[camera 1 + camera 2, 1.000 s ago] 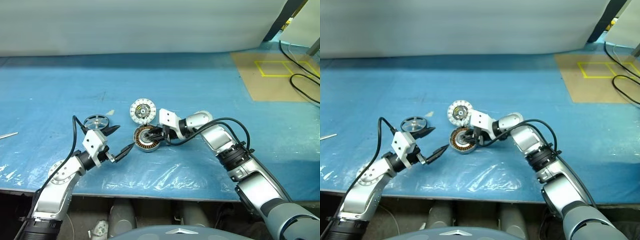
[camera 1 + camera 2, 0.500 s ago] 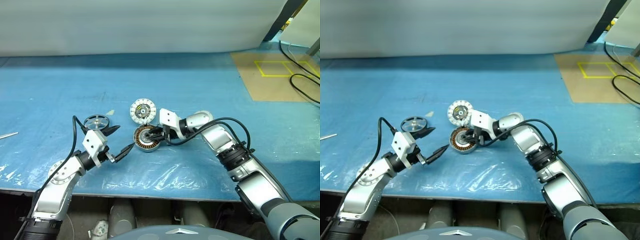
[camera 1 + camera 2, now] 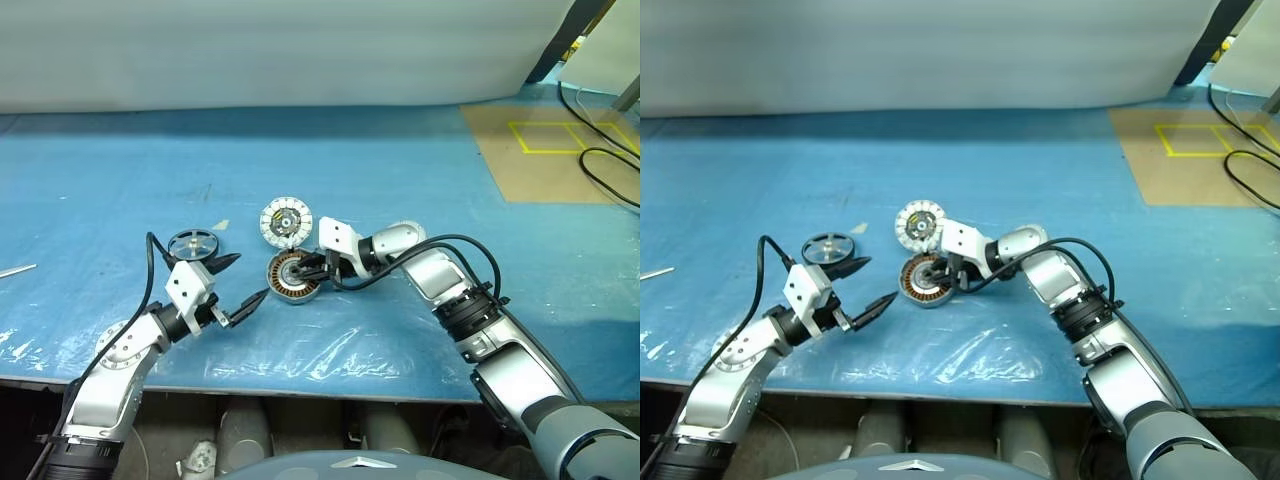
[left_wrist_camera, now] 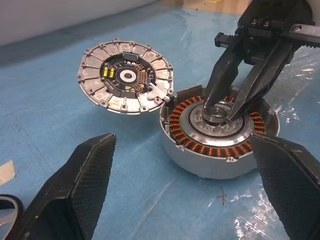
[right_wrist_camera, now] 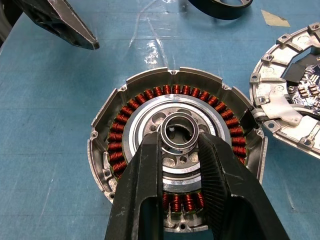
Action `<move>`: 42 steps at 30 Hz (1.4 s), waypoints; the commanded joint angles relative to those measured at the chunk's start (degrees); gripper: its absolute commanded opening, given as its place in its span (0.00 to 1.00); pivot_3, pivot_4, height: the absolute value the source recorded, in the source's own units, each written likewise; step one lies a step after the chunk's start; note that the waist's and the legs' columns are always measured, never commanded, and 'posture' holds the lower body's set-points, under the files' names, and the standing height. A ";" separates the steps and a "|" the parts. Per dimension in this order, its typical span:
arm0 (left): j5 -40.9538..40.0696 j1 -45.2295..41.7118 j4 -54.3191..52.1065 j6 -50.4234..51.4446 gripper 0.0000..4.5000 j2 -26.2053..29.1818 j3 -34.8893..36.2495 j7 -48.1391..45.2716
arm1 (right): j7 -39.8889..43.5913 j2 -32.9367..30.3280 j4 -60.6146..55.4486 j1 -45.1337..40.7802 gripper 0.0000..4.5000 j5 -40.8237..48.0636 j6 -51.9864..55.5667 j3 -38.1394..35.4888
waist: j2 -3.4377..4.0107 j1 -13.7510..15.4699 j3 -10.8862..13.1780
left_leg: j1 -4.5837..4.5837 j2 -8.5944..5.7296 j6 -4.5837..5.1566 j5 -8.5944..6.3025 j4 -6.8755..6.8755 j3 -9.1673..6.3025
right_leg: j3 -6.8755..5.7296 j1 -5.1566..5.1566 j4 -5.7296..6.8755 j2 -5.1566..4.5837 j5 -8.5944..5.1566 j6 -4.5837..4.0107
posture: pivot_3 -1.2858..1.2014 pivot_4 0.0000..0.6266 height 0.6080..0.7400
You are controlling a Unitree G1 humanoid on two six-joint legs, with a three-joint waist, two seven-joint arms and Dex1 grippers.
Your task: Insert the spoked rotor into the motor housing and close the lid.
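Two claws: right clamps motor housing hub beside lid; left gapes

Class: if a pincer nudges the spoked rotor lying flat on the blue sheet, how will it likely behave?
The spoked rotor looks rigid metal, so probably stiff. Lying flat, it should slide, not roll. Its thin rim and open spokes suggest it is fairly light.

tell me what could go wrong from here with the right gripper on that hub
1. The right gripper pinches only the small central hub ring of the motor housing, so it could slip off.
2. The lid overlaps the housing rim; shifting the housing may drag it.
3. The spoked rotor lies close behind the open left gripper, which could knock it when swinging back.
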 commanded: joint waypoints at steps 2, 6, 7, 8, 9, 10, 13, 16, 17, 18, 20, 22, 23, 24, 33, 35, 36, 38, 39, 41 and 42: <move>0.05 -0.28 -1.72 -0.33 1.00 0.38 0.41 -0.01 | 0.21 -0.71 0.36 -0.19 0.15 -1.23 0.56 0.74 | 0.00 0.00 0.00 | 0.00 0.00 0.00 0.00 0.00 0.00 | 0.00 0.00 0.00 0.00 0.00 0.00 | 0.52 0.24 1.00; 0.06 -0.44 -1.30 -0.57 1.00 0.37 0.45 -0.19 | 0.16 -0.52 0.46 -0.19 0.22 -1.02 0.88 0.67 | 0.00 0.01 0.00 | 0.00 0.00 0.00 0.00 0.00 0.00 | 0.00 0.00 0.00 0.00 0.00 0.00 | 0.52 0.24 1.00; 0.12 -0.46 -1.18 -0.66 1.00 0.36 0.43 -0.23 | 0.51 -0.63 0.21 -0.07 0.31 -0.86 0.92 0.74 | 0.00 0.01 0.00 | 0.00 0.00 0.00 0.00 0.01 0.00 | 0.00 0.00 0.00 0.00 0.00 0.00 | 0.52 0.24 1.00; 0.15 -0.47 -1.14 -0.72 1.00 0.35 0.41 -0.24 | 0.70 -0.75 -0.13 0.08 0.37 -0.74 1.05 0.74 | 0.00 0.00 0.00 | 0.00 0.00 0.00 0.00 0.01 0.00 | 0.00 0.00 0.00 0.00 0.00 0.00 | 0.52 0.24 1.00; 0.16 -0.49 -1.13 -0.74 1.00 0.33 0.41 -0.25 | 0.74 -0.78 -0.37 0.20 0.43 -0.62 1.15 0.65 | 0.00 0.00 0.00 | 0.00 0.00 0.00 0.00 0.01 0.00 | 0.00 0.01 0.00 0.00 0.00 0.00 | 0.52 0.24 1.00; 0.10 -0.51 -1.10 -0.78 1.00 0.25 0.44 -0.23 | 0.60 -0.67 -0.63 0.30 0.50 -0.30 1.30 0.26 | 0.00 0.01 0.00 | 0.00 0.00 0.00 0.00 0.01 0.00 | 0.00 0.01 0.01 0.00 0.00 0.00 | 0.52 0.24 1.00; 0.13 -0.69 -0.63 -0.98 1.00 0.20 0.52 -0.32 | 0.81 0.51 -1.52 0.15 0.70 2.47 2.51 -1.94 | 0.00 0.02 0.00 | 0.01 0.00 0.00 0.00 0.03 0.00 | 0.00 0.01 0.02 0.00 0.00 0.00 | 0.52 0.24 1.00; 0.23 -0.85 -0.42 -0.97 1.00 0.17 0.39 -0.39 | 0.76 2.06 -2.50 -0.14 0.70 5.50 4.36 -4.06 | 0.00 0.01 0.00 | -0.01 0.01 0.00 0.00 0.03 0.00 | 0.00 0.01 0.02 0.00 0.01 0.00 | 0.52 0.24 1.00; 0.27 -0.94 -0.34 -0.97 1.00 0.16 0.32 -0.41 | 0.57 2.68 -2.73 -0.23 0.67 6.45 5.10 -4.74 | 0.00 -0.02 0.00 | -0.01 0.01 0.00 0.00 0.03 0.00 | 0.00 0.00 0.01 0.00 0.00 0.00 | 0.52 0.24 1.00; 0.30 -1.05 -0.24 -0.99 1.00 0.13 0.27 -0.44 | 0.46 3.29 -2.88 -0.26 0.61 7.31 5.72 -5.33 | 0.00 -0.03 0.00 | -0.02 0.02 0.00 0.00 0.02 0.00 | 0.00 -0.01 0.01 0.01 0.00 0.00 | 0.52 0.24 1.00; 0.36 -1.27 0.05 -1.15 1.00 0.05 0.20 -0.48 | -0.03 3.94 -2.53 -0.23 0.48 7.50 5.97 -5.53 | 0.00 -0.01 0.00 | -0.02 0.02 0.00 0.00 0.01 0.00 | -0.01 -0.01 0.00 0.01 0.00 -0.01 | 0.52 0.24 1.00; 0.39 -1.37 0.31 -1.36 1.00 -0.02 0.19 -0.52 | -1.52 4.50 -1.22 -0.12 0.33 6.64 5.20 -5.43 | 0.00 0.01 0.00 | -0.04 0.01 0.00 0.00 0.01 0.00 | -0.01 -0.01 -0.01 0.01 0.00 -0.01 | 0.52 0.24 1.00; 0.39 -1.36 0.45 -1.49 1.00 -0.02 0.24 -0.56 | -2.44 4.86 -0.45 -0.09 0.26 6.23 4.67 -5.47 | 0.00 0.02 0.00 | -0.04 0.01 0.00 0.00 0.01 0.00 | -0.01 -0.01 -0.01 0.00 0.00 -0.01 | 0.52 0.24 1.00; 0.39 -1.35 0.54 -1.57 1.00 -0.02 0.27 -0.59 | -3.06 5.07 0.02 -0.09 0.19 6.06 4.35 -5.49 | 0.00 0.01 0.00 | -0.03 0.01 0.00 0.00 0.01 0.00 | -0.01 -0.01 -0.01 0.00 0.00 -0.01 | 0.52 0.24 1.00; 0.55 -1.08 -0.19 -1.29 1.00 -0.25 0.36 -0.16 | -7.31 5.90 7.92 2.16 0.01 2.52 -1.73 -3.59 | -0.01 -0.01 0.00 | -0.03 0.00 -0.02 0.01 0.01 0.00 | 0.00 -0.01 -0.02 0.00 0.00 -0.01 | 0.52 0.24 1.00; 0.56 -1.09 -0.22 -1.15 1.00 -0.13 0.60 -0.03 | -6.54 5.43 7.81 2.80 0.01 2.63 -2.31 -3.38 | -0.01 -0.01 0.00 | -0.03 0.00 -0.02 0.01 0.01 0.00 | -0.01 -0.01 -0.01 0.00 0.00 -0.01 | 0.52 0.24 1.00; 0.56 -1.11 -0.25 -1.11 1.00 -0.09 0.66 0.02 | -6.07 5.33 7.40 3.05 0.01 3.03 -2.21 -3.48 | -0.01 -0.01 0.00 | -0.02 0.00 -0.02 0.00 0.01 0.00 | 0.00 0.00 -0.01 -0.01 0.00 -0.01 | 0.52 0.24 1.00; 0.55 -1.26 -0.32 -0.97 1.00 -0.08 0.66 0.11 | -5.66 5.59 6.67 3.28 0.01 4.23 -2.08 -4.30 | -0.01 -0.01 -0.01 | 0.02 0.01 -0.02 0.00 0.01 0.00 | 0.00 0.02 0.00 0.00 0.00 -0.01 | 0.52 0.24 1.00; 0.56 -1.36 -0.33 -0.92 1.00 -0.11 0.60 0.15 | -5.47 5.63 6.46 3.26 0.01 4.52 -1.83 -4.54 | -0.01 -0.02 -0.01 | 0.04 0.01 -0.01 0.00 0.01 0.00 | 0.00 0.03 0.00 0.00 0.00 -0.01 | 0.52 0.24 1.00; 0.64 -1.48 -0.29 -0.90 1.00 -0.18 0.43 0.22 | -5.27 5.14 6.69 3.22 0.01 3.53 -2.69 -4.07 | -0.01 -0.09 -0.01 | 0.04 0.01 -0.01 0.00 0.01 0.00 | 0.00 0.03 0.00 0.00 0.00 -0.01 | 0.52 0.24 1.00; 0.67 -1.53 -0.24 -0.90 1.00 -0.21 0.40 0.24 | -5.28 4.95 6.88 3.22 0.01 3.06 -3.20 -3.83 | -0.01 -0.09 -0.01 | 0.04 0.01 -0.01 0.00 0.01 0.00 | 0.00 0.03 0.00 0.00 0.00 0.00 | 0.52 0.24 1.00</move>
